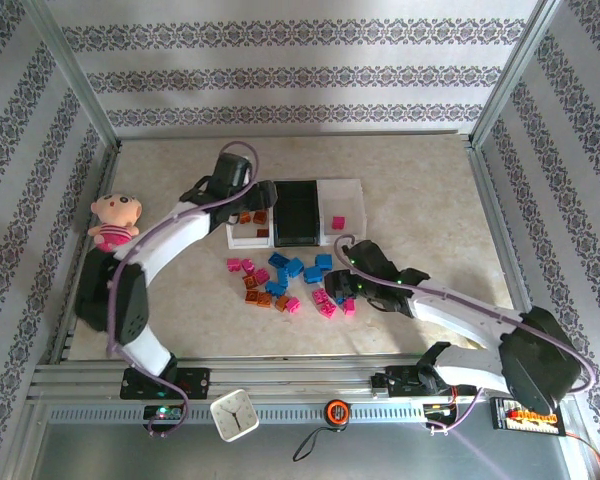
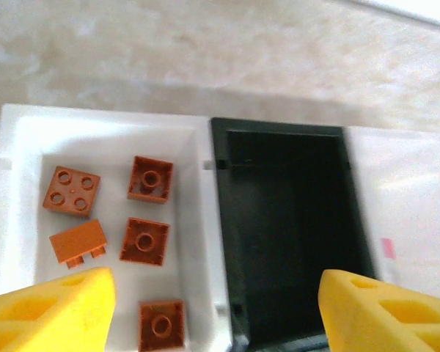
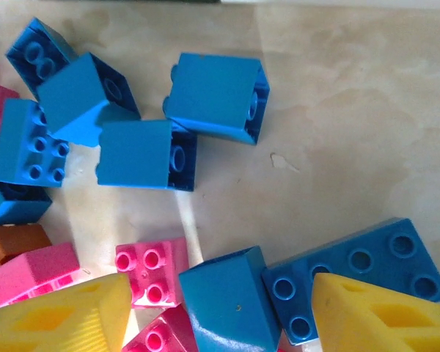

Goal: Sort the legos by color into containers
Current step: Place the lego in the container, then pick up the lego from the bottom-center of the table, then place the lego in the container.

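Five orange legos [image 2: 144, 240] in left white container [image 2: 29, 132]; remaining legos [image 1: 290, 268] scattered.

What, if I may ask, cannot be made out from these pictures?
Top external: the left arm covers part of the left white tray.
Left wrist: the frame edge cuts off the right white tray; its pink brick is a smear.
Right wrist: a finger of the right tool hides the middle of the near side of the long blue brick.

Legos [image 3: 216, 97]: glossy smooth plastic. Containers [image 2: 95, 121]: smooth plastic, blk one semi-gloss. Tabletop [image 3: 352, 110]: matt, marbled stone-look. Doll [image 1: 113, 222]: soft plush cloth.
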Motion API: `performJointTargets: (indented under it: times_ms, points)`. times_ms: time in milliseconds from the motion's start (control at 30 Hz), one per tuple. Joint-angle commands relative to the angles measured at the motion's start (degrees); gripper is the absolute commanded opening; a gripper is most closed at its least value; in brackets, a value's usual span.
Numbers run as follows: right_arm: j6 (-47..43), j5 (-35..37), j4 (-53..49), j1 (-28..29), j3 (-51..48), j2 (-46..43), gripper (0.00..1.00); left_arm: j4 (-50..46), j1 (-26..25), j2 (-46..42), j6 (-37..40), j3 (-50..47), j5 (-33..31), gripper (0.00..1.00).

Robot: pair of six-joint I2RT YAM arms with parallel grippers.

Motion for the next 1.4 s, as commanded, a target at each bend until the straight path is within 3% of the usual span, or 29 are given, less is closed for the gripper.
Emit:
performJointTargets:
  times_ms: [0,133,233,300,467,600,800,967,1133,1367]
  points:
    - [-1.2,0.9,-4.9,1.8,1.9,0.7,0.65,2.7,-1.2,-9.3,-2.3,-7.1,3.7,0.76]
    - [1.7,7.0,-8.9,4.8,-1.6,-4.3,0.67,7.5,-1.8,-21.9,-6.1,-21.0,6.4,0.81]
    - [3.4,6.3,-9.7,5.2,-5.1,-8.2,0.67,9.5,-2.0,-30.2,-9.1,-29.3,6.7,0.85]
    - [3.9,5.0,-9.2,5.2,-6.6,-9.0,0.65,10.3,-2.0,-35.2,-10.6,-33.6,6.4,1.0]
    - [3.6,2.0,-6.2,5.3,-7.6,-6.4,0.62,8.6,-2.1,-44.9,-12.2,-39.3,4.5,1.0]
    - [3.2,1.5,-4.4,5.5,-7.2,-4.2,0.58,6.6,-2.1,-48.5,-13.5,-41.3,2.9,1.0]
    - [3.3,2.0,-5.0,5.5,-7.1,-3.3,0.37,3.9,-2.1,-51.8,-14.2,-42.8,1.4,1.0]
    - [2.8,2.7,-10.7,5.5,-5.9,-9.2,0.24,3.6,-2.0,-54.2,-13.8,-42.9,1.8,1.0]
    - [-0.8,2.8,-15.4,3.9,1.3,-14.6,0.18,3.5,-2.0,-55.2,-13.0,-43.1,2.4,1.0]
    - [-8.4,4.1,-9.4,-3.7,20.8,5.3,0.17,4.0,-2.0,-56.1,-12.3,-44.4,3.0,1.0]
